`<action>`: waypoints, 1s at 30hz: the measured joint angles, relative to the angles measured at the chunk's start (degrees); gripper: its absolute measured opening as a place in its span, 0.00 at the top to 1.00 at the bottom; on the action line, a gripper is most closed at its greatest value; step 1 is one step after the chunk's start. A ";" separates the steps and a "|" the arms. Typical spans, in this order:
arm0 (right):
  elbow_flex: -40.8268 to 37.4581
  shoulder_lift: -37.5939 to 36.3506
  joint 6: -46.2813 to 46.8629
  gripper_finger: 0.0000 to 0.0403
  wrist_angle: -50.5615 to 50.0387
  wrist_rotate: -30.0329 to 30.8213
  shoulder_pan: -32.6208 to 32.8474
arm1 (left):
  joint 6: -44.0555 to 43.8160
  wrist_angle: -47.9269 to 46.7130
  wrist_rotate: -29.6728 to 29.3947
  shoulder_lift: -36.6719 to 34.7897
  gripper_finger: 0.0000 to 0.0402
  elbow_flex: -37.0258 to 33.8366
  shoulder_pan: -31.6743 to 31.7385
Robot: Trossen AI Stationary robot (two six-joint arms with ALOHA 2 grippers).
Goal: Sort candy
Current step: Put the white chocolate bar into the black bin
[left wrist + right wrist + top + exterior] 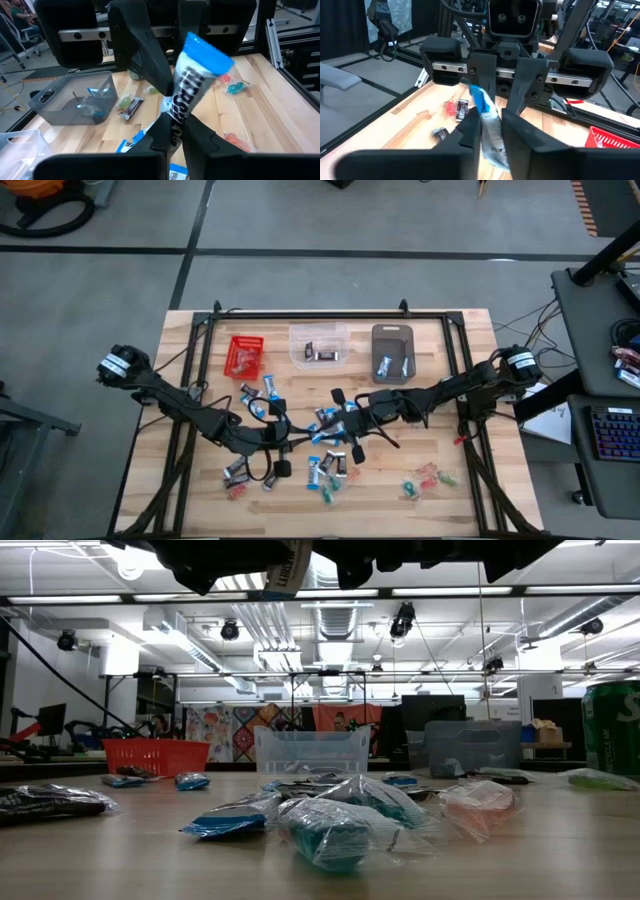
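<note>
From the low cam I only get the undersides of both arms, cut off by the top edge, though the left claw's tips show there. In the left wrist cam the left gripper (175, 131) has its own fingers covering the lower end of the blue-and-white candy (192, 82), and the print on the wrapper is too blurred for me to read. In the right wrist cam the right gripper (492, 131) hides most of that same bar's far end, and overhead the wrappers under both claws are clear enough to sort by colour.
</note>
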 joint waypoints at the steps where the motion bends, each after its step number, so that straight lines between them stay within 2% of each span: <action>1: 0.00 0.00 -0.12 0.93 -0.04 0.02 0.00 | -0.06 0.00 0.09 0.00 0.94 0.00 0.00; 9: 0.00 -0.02 1.56 0.96 -0.38 -0.14 -0.20 | 0.01 -0.71 -0.33 -0.48 0.78 0.00 0.08; 11: 0.00 -0.43 1.74 0.96 -1.70 1.42 -0.19 | 0.02 -2.70 -0.63 -1.31 0.74 0.00 0.09; 14: 0.00 -2.79 2.92 0.96 -8.24 10.34 -0.28 | -1.18 -8.32 -1.09 -3.81 0.69 0.02 0.13; 18: 0.00 -8.98 6.89 0.96 -24.50 31.88 -2.46 | -6.88 -18.74 -1.60 -8.17 0.65 0.02 0.13; 20: 0.01 -11.94 12.69 0.97 -35.79 42.85 -4.61 | -9.38 -23.02 -2.32 -10.52 0.65 0.02 0.13; 23: -0.02 -15.46 30.15 0.97 -52.84 55.29 -9.07 | -12.25 -27.67 -3.80 -12.81 0.65 0.02 0.13; 25: -0.02 -17.06 42.73 0.97 -62.71 57.48 -12.54 | -12.67 -28.36 -5.05 -13.67 0.66 0.02 0.13; 27: -0.11 -17.42 52.15 0.96 -69.75 56.92 -15.59 | -12.65 -28.48 -5.76 -13.94 0.66 0.02 0.13; 30: -0.73 -17.09 55.67 0.91 -72.90 54.64 -18.53 | -12.65 -28.40 -5.75 -13.58 0.67 0.02 0.13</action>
